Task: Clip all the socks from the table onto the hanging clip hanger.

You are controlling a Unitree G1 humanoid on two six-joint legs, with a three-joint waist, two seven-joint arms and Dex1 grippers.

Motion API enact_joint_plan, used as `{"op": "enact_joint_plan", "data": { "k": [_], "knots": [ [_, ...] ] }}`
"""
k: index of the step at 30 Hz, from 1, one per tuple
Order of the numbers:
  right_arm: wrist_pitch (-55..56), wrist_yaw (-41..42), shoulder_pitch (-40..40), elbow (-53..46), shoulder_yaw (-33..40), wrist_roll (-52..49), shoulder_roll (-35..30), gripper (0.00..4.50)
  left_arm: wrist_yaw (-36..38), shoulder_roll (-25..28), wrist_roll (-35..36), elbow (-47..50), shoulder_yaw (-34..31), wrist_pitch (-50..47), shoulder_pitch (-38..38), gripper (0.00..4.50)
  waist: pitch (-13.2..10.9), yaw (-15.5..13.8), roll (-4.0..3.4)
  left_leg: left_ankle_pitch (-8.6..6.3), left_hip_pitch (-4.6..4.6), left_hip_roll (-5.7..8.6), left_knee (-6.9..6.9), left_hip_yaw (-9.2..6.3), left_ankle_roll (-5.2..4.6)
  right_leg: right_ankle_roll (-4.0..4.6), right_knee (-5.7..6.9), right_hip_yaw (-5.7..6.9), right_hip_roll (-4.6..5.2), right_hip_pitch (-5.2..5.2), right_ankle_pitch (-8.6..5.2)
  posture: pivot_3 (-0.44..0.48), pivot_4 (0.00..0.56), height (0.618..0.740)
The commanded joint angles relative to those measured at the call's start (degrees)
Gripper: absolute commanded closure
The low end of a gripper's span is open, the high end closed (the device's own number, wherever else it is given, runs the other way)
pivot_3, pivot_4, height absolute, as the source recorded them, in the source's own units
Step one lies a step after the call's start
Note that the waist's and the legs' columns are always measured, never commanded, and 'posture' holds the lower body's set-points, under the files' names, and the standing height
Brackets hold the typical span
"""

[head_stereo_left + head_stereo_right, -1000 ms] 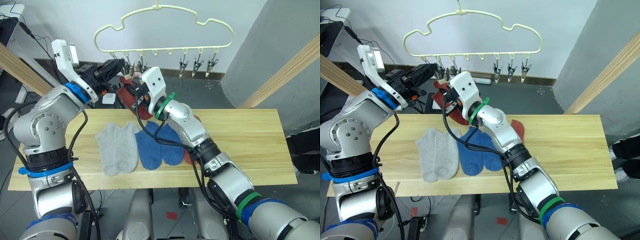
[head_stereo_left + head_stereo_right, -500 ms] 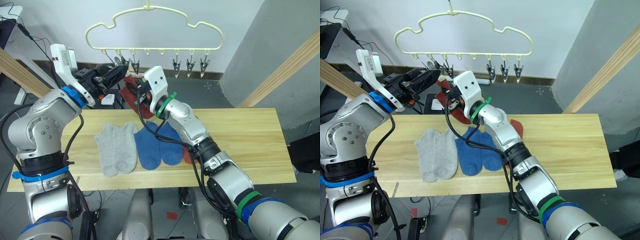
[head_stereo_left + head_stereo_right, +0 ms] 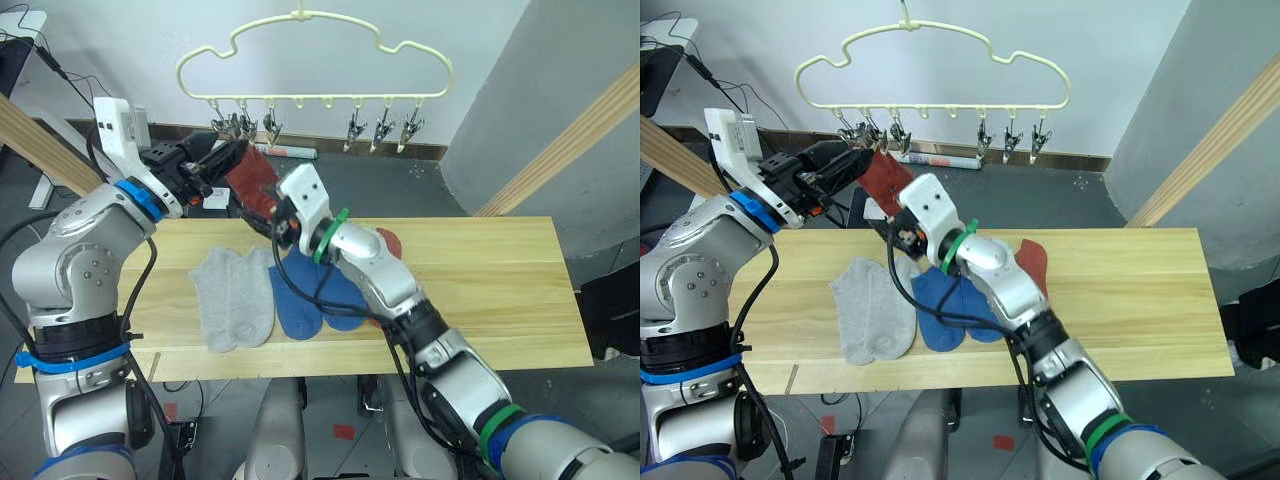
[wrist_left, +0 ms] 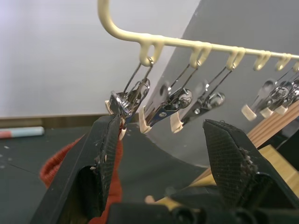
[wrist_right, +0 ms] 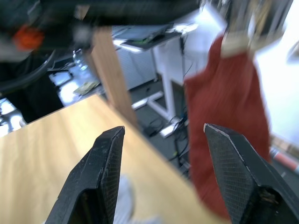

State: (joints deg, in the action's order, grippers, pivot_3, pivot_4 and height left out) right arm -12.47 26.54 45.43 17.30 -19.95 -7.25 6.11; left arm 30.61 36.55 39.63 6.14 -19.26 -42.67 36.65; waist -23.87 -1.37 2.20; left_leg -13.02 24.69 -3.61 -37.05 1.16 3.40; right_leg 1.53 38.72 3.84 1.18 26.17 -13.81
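The pale yellow clip hanger (image 3: 320, 98) hangs above the table's far edge, with metal clips (image 4: 161, 109) along its bottom bar. One rust red sock (image 3: 252, 182) hangs from a clip near the hanger's left end. My left gripper (image 4: 161, 128) is open at those clips, its fingers either side of them and holding nothing. My right gripper (image 5: 163, 128) is open just below and in front of the hanging red sock (image 5: 224, 121), apart from it. On the table (image 3: 480, 290) lie two grey socks (image 3: 235, 295), two blue socks (image 3: 310, 290) and a red sock (image 3: 390, 242) partly hidden by my right arm.
Thick wooden rails slant at the right (image 3: 560, 150) and the left (image 3: 30, 135). A white desk leg and cables (image 5: 163, 79) are on the floor beyond the table's far edge. The table's right third is bare wood.
Both grippers have opened. The red sock now hangs from the clip alone, and my right gripper has dropped down and away from it. The camera has shifted slightly.
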Motion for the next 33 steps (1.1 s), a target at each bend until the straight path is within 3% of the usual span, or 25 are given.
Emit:
{"op": "enact_joint_plan", "data": {
  "k": [1, 7, 15, 22, 33],
  "knots": [
    [-4.81, 2.50, -3.73, -11.89, -1.79, 0.22, -2.55, 1.68, 0.55, 1.36, -1.28, 1.32, -1.65, 3.19, -1.15, 1.41, 0.00, 0.00, 0.00, 0.00, 0.00, 0.00, 0.00, 0.00, 0.00, -0.01, 0.01, 0.00, 0.00, 0.00, 0.00, 0.059, 0.431, 0.740],
    [-12.75, 4.87, -11.62, -28.12, -2.49, -0.47, -10.12, 1.68, 0.23, 1.80, -3.52, 3.67, -1.99, 7.16, -4.70, 1.41, 0.00, 0.01, 0.00, 0.03, -0.03, -0.01, 0.00, -0.04, 0.04, -0.29, 0.07, 0.01, -0.01, 0.00, -0.17, 0.058, 0.429, 0.740],
    [-21.47, 7.36, -19.98, -46.83, 3.12, -5.84, -20.52, 1.68, -5.90, -1.58, -7.08, 14.46, -2.93, 12.70, -14.01, 1.41, 0.00, 0.02, 0.00, 0.08, -0.05, -0.01, 0.02, -0.10, 0.13, -0.31, 0.10, 0.00, -0.01, -0.01, -0.18, 0.062, 0.419, 0.740],
    [-24.72, 7.56, -23.50, -54.27, 10.53, -11.22, -26.07, 1.68, -11.44, -7.51, -10.66, 20.25, 1.37, 15.24, -17.75, 1.41, 0.01, -0.10, -0.01, 0.18, -0.06, 0.02, 0.03, -0.17, 0.17, -0.33, 0.15, 0.03, -0.02, -0.02, -0.19, 0.036, 0.418, 0.740],
    [-27.99, 6.21, -29.70, -62.57, 18.39, -16.98, -32.43, 1.68, -14.28, -15.13, -19.57, 14.94, 7.43, 26.46, -16.37, 1.41, 0.01, 0.42, -0.01, 0.21, -0.06, 0.03, 0.03, -0.13, 0.11, -0.33, 0.15, 0.01, -0.06, -0.03, -0.19, -0.055, 0.431, 0.740]
  ]
}}
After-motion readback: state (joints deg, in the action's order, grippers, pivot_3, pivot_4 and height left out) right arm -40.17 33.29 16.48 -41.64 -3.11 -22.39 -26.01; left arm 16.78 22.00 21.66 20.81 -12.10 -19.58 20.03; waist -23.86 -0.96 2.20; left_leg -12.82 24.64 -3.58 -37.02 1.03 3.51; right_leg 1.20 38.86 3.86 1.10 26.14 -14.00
